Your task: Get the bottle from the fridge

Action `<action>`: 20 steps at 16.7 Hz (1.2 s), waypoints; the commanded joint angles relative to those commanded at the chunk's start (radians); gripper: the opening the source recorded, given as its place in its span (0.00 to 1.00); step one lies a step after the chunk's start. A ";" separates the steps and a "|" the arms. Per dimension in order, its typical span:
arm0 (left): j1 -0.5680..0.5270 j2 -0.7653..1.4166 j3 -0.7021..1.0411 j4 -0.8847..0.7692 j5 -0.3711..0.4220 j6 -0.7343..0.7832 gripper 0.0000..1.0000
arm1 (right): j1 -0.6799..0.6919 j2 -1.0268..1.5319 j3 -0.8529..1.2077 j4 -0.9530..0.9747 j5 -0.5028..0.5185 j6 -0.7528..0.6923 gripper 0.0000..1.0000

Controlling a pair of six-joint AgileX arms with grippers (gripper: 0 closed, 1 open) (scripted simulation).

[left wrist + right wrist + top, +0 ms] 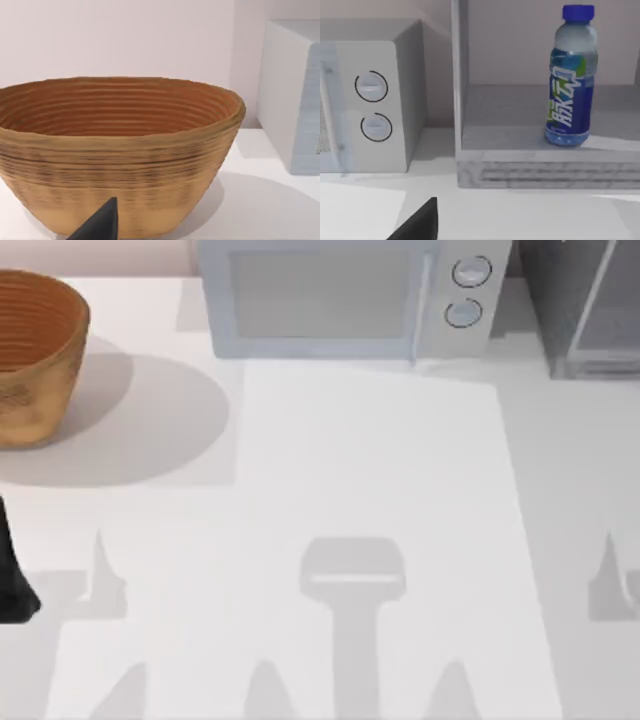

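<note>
A woven basket (35, 355) is set at the table's (380, 500) far left; a pale microwave (340, 300) is placed at the back centre.

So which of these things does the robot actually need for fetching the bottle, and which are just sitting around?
Needed for the job:
- bottle, standing upright inside the fridge
- fridge, at the table's far right

Just lying about:
- basket, far left of the table
- microwave, at the back, between basket and fridge
</note>
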 joint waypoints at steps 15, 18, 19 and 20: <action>0.000 0.000 0.000 0.000 0.000 0.000 1.00 | -0.264 0.878 0.088 0.792 -0.249 0.006 1.00; 0.000 0.000 0.000 0.000 0.000 0.000 1.00 | -0.346 1.170 0.110 1.037 -0.329 0.010 1.00; 0.000 0.000 0.000 0.000 0.000 0.000 1.00 | -0.372 1.257 0.118 1.112 -0.354 0.012 1.00; 0.000 0.000 0.000 0.000 0.000 0.000 1.00 | -0.396 1.338 0.126 1.185 -0.378 0.013 1.00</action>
